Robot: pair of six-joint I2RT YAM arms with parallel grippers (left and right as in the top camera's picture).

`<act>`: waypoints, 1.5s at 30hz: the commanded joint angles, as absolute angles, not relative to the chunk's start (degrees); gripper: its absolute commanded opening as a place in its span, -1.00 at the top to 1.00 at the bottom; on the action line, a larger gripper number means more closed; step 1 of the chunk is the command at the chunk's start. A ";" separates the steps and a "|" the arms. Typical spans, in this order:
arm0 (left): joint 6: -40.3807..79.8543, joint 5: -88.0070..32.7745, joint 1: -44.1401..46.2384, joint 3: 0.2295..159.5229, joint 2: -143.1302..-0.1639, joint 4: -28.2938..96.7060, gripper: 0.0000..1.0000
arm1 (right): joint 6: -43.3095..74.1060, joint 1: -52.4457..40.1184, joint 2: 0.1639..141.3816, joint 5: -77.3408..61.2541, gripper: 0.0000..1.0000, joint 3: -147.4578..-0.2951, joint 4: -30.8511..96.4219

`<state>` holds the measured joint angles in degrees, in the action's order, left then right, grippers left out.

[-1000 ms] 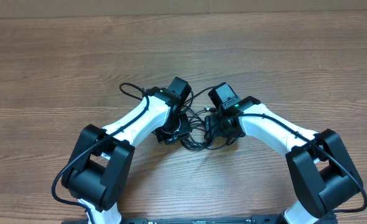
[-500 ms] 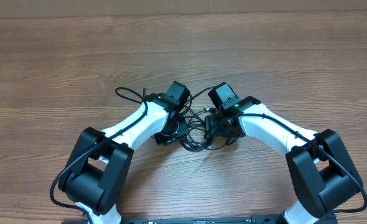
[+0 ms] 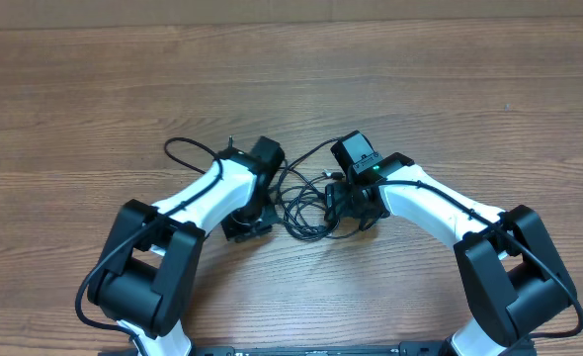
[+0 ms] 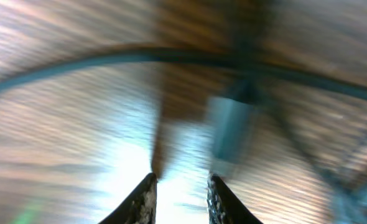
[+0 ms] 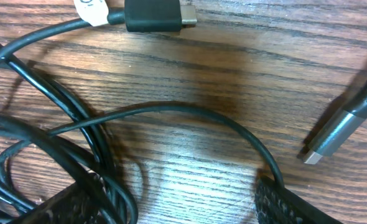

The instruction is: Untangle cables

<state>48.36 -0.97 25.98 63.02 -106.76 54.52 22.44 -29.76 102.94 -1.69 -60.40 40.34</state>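
Observation:
The cables (image 3: 304, 210) are thin black cords tangled on the wooden table between my two grippers. One cord loops out to the left (image 3: 176, 149) past my left arm. My left gripper (image 3: 244, 222) is left of the tangle. Its wrist view is blurred: the jaws (image 4: 180, 186) are nearly closed, with a cord (image 4: 127, 57) and a plug (image 4: 228, 127) ahead of them. My right gripper (image 3: 357, 206) is open at the tangle's right edge. In its wrist view the jaws (image 5: 177, 202) are wide apart, with cords (image 5: 78, 134) by the left finger. A black plug (image 5: 155, 14) and a grey plug (image 5: 336, 134) lie ahead.
The wooden table (image 3: 450, 89) stretches around the tangle. Both white arms reach in from the near edge, and their thicker black base cables (image 3: 94, 292) hang at the sides.
My left gripper has moved left, away from the tangle, and the cord loop on the left has slid left with it. The right arm has not moved.

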 commanded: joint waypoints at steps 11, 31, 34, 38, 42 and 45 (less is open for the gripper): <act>34.92 -17.47 18.92 61.67 -108.66 50.57 0.88 | 22.44 -30.04 102.91 -1.78 -0.59 -60.01 39.92; 41.63 -21.93 23.40 62.02 -108.64 43.03 0.85 | 21.15 -28.80 102.89 -16.53 -0.17 -63.00 41.45; 42.54 -19.92 24.60 62.02 -108.64 41.67 0.82 | 21.17 -28.80 102.89 -15.49 -0.22 -62.67 41.93; 41.06 -20.12 24.91 62.11 -108.64 41.50 0.92 | 24.82 -28.80 102.91 -15.09 -0.04 -60.95 40.91; 35.66 -22.09 24.77 63.96 -108.57 43.00 0.92 | 30.26 -28.80 102.91 -15.09 0.23 -60.31 40.62; 34.83 -22.06 24.80 66.37 -108.05 44.51 0.92 | 32.47 -28.80 102.91 -15.09 0.22 -60.31 40.38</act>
<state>37.98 -21.06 24.67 63.20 -107.81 43.88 28.38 -28.95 102.94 -15.03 -60.99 40.86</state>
